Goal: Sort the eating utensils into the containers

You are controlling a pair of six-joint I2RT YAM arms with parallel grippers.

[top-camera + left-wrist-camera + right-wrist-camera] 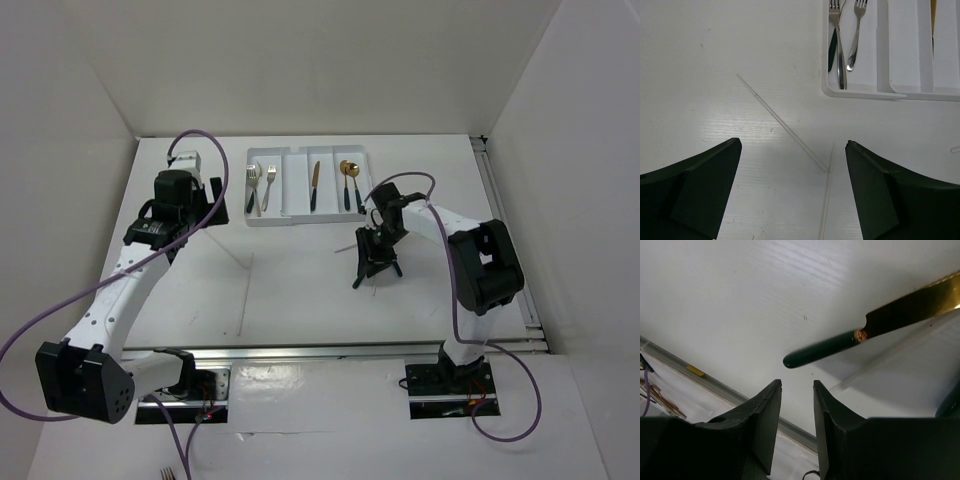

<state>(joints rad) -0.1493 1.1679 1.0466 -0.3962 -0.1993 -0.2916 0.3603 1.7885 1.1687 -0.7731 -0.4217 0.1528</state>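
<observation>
The white tray [295, 172] lies at the back of the table, its containers holding two forks [259, 185], a knife [315, 186] and gold spoons [349, 184]. My left gripper [213, 195] hangs wide open beside the tray's left end. Under it two thin pale chopsticks [780, 122] lie on the table in a V, and the forks [838, 45] show in the tray corner [860, 94]. My right gripper [375, 262] points down at the table with a narrow gap [797, 385] and nothing between its fingers. Just past its fingertips lies a gold knife with a dark green handle [825, 351], with a pale chopstick [890, 357] beside it.
A metal rail [350, 350] runs along the near table edge, and another runs along the right side [510, 240]. White walls close in the table on the left, back and right. Purple cables loop off both arms.
</observation>
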